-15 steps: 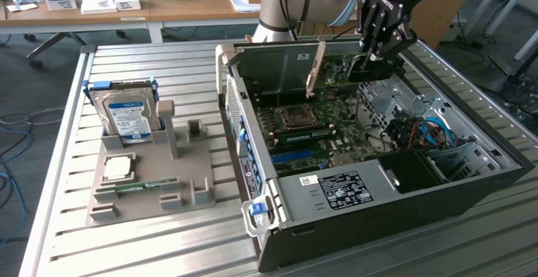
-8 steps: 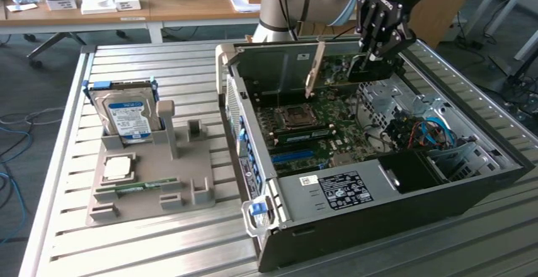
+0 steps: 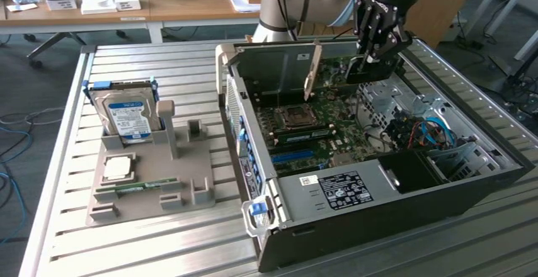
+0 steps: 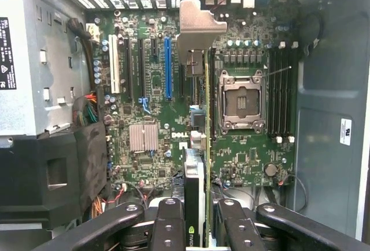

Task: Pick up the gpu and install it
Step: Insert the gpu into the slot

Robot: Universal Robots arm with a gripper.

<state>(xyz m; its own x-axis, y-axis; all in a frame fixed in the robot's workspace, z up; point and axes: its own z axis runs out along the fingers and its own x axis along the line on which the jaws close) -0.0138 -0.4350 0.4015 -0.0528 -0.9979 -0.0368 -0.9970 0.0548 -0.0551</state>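
My gripper (image 3: 372, 53) hangs over the far end of the open computer case (image 3: 278, 220) and is shut on the gpu (image 3: 370, 69), which it holds upright above the motherboard (image 3: 324, 129). In the wrist view the gpu (image 4: 206, 147) shows edge-on between the black fingers (image 4: 170, 225) of my gripper (image 4: 196, 219). Its silver end bracket (image 4: 199, 28) points toward the case's rear slots, and its black cooler (image 4: 193, 199) faces the blue slot (image 4: 167, 69). The card hovers between that blue slot and the CPU socket (image 4: 241, 100), apart from the board.
A grey fixture tray (image 3: 147, 195) on the slatted table at the exterior view's left holds a hard drive (image 3: 126, 110), a RAM stick (image 3: 138, 187) and a CPU (image 3: 118, 167). Inside the case are a silver-grey power supply (image 3: 336, 189) and cable bundles (image 3: 424, 132).
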